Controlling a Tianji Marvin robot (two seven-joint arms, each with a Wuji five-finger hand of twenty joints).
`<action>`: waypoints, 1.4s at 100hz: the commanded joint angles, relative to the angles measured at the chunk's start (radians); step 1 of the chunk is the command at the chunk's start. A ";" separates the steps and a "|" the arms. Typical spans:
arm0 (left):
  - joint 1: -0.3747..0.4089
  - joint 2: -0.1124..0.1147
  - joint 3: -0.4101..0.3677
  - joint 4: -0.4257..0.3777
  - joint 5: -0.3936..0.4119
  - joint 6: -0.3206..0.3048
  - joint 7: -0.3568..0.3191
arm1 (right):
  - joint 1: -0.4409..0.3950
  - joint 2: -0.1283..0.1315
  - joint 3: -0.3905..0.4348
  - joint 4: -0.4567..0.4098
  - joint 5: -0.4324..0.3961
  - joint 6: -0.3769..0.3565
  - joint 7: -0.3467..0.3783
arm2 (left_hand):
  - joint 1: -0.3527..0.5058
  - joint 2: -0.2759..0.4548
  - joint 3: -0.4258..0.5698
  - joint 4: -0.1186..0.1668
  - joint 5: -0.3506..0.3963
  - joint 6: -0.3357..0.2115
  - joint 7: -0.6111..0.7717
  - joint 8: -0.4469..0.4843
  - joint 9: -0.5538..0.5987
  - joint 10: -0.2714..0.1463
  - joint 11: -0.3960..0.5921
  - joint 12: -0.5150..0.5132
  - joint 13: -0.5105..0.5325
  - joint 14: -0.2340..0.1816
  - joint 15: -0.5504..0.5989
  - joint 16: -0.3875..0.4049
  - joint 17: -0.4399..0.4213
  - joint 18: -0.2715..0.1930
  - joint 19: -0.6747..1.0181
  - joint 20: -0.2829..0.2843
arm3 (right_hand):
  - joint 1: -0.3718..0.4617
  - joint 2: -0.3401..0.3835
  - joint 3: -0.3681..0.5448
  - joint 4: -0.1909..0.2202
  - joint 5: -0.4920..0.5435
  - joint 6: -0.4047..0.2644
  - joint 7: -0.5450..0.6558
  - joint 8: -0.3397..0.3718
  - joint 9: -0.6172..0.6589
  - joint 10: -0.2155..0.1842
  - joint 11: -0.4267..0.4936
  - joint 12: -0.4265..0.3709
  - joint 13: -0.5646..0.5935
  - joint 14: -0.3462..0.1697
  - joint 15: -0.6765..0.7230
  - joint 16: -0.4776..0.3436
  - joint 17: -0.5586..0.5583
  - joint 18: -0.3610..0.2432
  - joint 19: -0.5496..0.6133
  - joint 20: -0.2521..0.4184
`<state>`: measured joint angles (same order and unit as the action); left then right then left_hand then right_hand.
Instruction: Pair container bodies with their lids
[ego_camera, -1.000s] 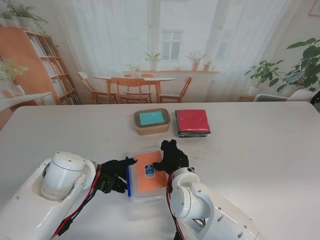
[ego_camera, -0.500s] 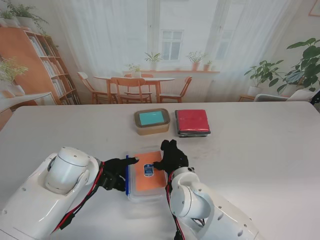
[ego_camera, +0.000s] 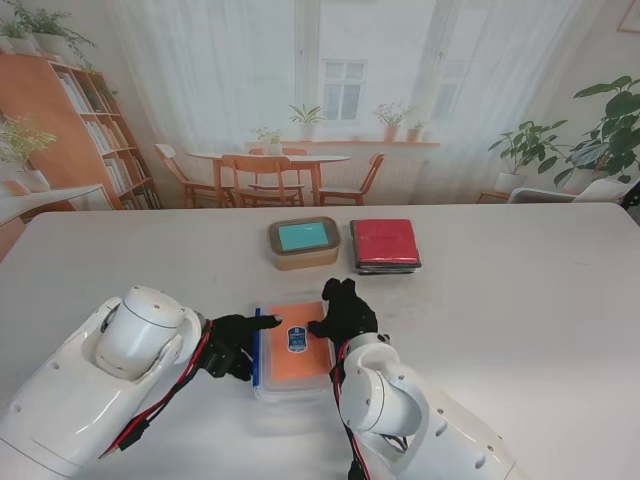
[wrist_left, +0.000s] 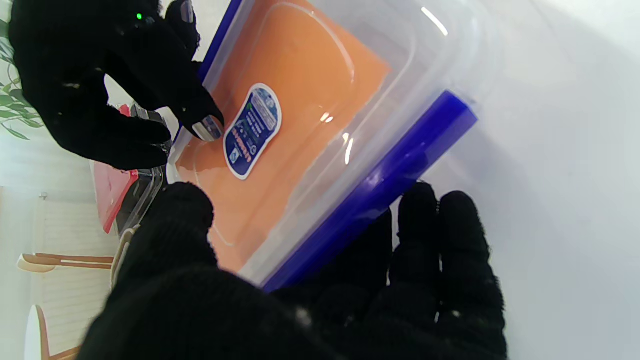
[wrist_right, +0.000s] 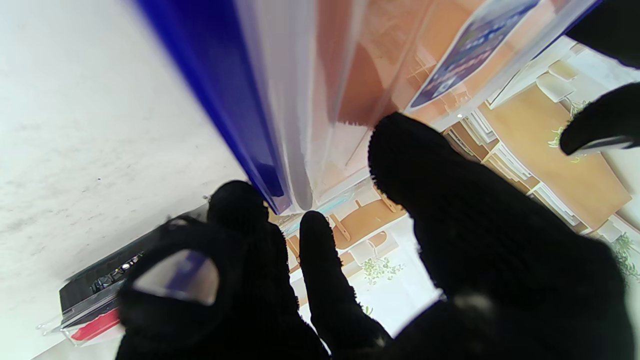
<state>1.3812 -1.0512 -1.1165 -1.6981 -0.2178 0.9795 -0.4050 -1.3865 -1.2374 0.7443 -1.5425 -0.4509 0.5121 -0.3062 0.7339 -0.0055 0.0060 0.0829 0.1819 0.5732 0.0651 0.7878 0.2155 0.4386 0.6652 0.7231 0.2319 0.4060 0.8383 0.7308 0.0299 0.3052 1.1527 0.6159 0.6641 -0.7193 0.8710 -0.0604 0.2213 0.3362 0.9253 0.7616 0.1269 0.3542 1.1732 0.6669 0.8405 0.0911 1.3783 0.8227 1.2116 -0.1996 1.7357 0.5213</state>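
Observation:
A clear container with an orange lid (ego_camera: 295, 348) and blue side clips is held near me above the white table (ego_camera: 520, 300). My left hand (ego_camera: 235, 343) grips its left side: the thumb rests on the lid (wrist_left: 300, 115) and the fingers (wrist_left: 440, 240) press the blue clip (wrist_left: 380, 185). My right hand (ego_camera: 345, 312) holds the right side, thumb (wrist_left: 200, 120) on the lid beside the blue label. In the right wrist view the fingers (wrist_right: 320, 260) wrap the container's edge (wrist_right: 300, 100). Farther away stand a teal-lidded container (ego_camera: 303, 241) and a red-lidded container (ego_camera: 385, 243).
The teal-lidded and red-lidded containers sit side by side in the middle of the table, a hand's length beyond the orange one. A bookshelf, chairs and plants stand behind the table's far edge.
My left arm has shifted right and a little farther from me. The orange-lidded container has barely moved between the two hands, and the right hand stays put.

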 joint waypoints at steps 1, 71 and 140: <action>-0.007 -0.032 0.030 -0.032 -0.015 -0.029 -0.042 | -0.022 -0.031 -0.030 0.006 0.023 -0.019 0.040 | 0.016 0.007 -0.015 0.001 0.119 -0.191 0.071 -0.012 0.044 -0.106 0.014 0.009 0.024 0.013 0.032 0.005 0.002 0.020 0.049 0.016 | 0.063 -0.014 0.045 0.042 0.063 -0.034 0.107 0.004 0.000 0.005 0.023 0.019 0.146 -0.091 0.093 -0.099 -0.014 -0.266 0.089 0.021; 0.054 -0.011 0.034 -0.081 0.184 -0.221 -0.043 | -0.035 -0.056 -0.010 0.007 0.114 -0.050 0.001 | 0.064 -0.060 -0.003 0.018 0.140 -0.204 0.081 -0.009 0.068 -0.112 0.034 0.014 0.055 0.009 0.057 0.009 0.040 0.025 0.066 0.025 | 0.030 0.000 0.019 0.040 0.051 -0.038 0.066 -0.018 0.004 -0.007 -0.010 -0.002 0.116 -0.048 0.079 -0.110 -0.023 -0.209 0.067 0.008; 0.104 0.019 -0.023 -0.079 0.366 -0.272 -0.078 | 0.042 -0.112 -0.054 0.092 0.269 -0.196 -0.037 | 0.123 -0.112 0.011 0.040 0.140 -0.216 0.091 0.017 0.073 -0.124 0.063 0.011 0.073 -0.003 0.082 0.008 0.070 0.018 0.078 0.037 | 0.030 0.039 -0.025 0.043 0.022 -0.083 0.027 -0.056 0.009 -0.041 -0.057 -0.094 0.003 0.022 0.007 -0.093 -0.067 -0.039 -0.022 -0.078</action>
<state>1.4737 -1.0126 -1.1556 -1.7449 0.1540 0.7439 -0.4539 -1.3500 -1.3006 0.7238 -1.4397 -0.1964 0.3429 -0.3781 0.8225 -0.0937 0.0062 0.1037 0.1888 0.5987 0.1058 0.7876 0.2530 0.4706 0.7032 0.7232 0.2720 0.4067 0.8846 0.7308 0.0868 0.3114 1.1963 0.6394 0.6795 -0.6920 0.8587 -0.0458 0.2503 0.2147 0.9537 0.7264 0.1063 0.4184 1.0716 0.5755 0.8073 0.1817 1.3561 0.7338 1.1932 -0.1668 1.7235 0.4612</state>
